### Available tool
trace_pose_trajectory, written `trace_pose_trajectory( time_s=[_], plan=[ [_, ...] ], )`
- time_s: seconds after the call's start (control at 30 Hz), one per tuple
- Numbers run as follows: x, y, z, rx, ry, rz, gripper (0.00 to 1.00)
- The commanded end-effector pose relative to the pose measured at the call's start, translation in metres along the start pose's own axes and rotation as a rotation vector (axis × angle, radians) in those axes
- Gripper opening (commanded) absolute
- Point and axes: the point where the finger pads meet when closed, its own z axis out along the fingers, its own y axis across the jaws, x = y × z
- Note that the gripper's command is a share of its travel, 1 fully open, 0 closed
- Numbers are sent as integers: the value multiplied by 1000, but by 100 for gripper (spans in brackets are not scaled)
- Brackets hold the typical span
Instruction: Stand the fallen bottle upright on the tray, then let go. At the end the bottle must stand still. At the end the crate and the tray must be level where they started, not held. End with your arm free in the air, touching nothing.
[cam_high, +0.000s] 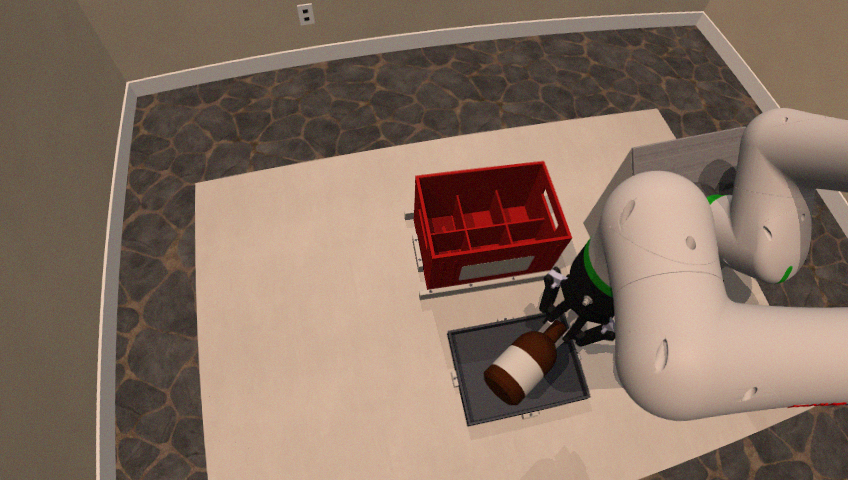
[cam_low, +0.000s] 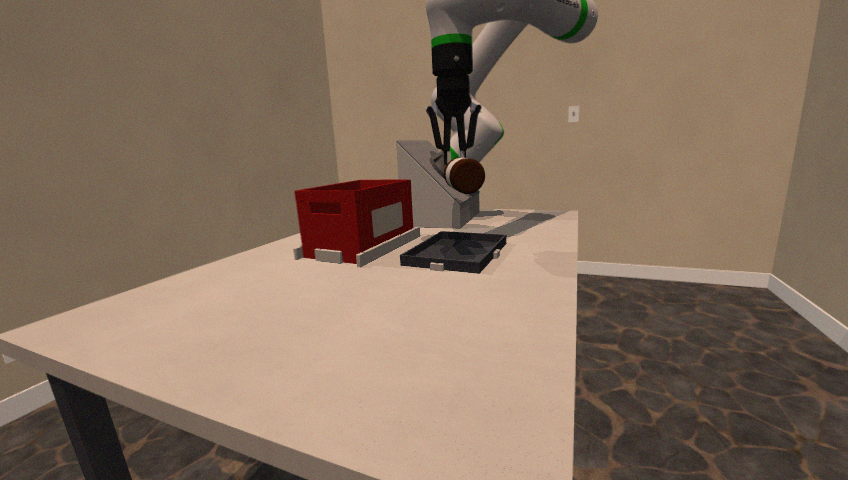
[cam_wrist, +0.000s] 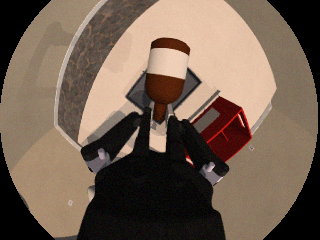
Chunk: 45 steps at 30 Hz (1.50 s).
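One bottle (cam_high: 519, 367) hangs by its thin neck, clamped in the tool (cam_high: 572, 318); heavy-bottomed, slick, likely to swing beneath it.

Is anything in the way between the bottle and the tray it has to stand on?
Nothing visible. The bottle hangs by its neck in the gripper, jaws shut on it, lifted above the tray. The red crate sits off to one side.

Room around the gripper (cam_low: 454, 155)

Open air beneath it, down to the dark tray (cam_low: 416, 258); the held bottle (cam_low: 465, 175) hangs well above; red crate (cam_low: 333, 214) walls one side; grey wedge block (cam_low: 416, 178) stands close behind.
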Motion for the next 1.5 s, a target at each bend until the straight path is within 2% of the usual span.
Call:
trace_pose_trajectory(
  time_s=[0.0,0.37,1.47],
  plan=[
    [0,0,0,0,1,-50,0],
    [0,0,0,0,1,-131,0],
    [0,0,0,0,1,-133,0]
  ],
)
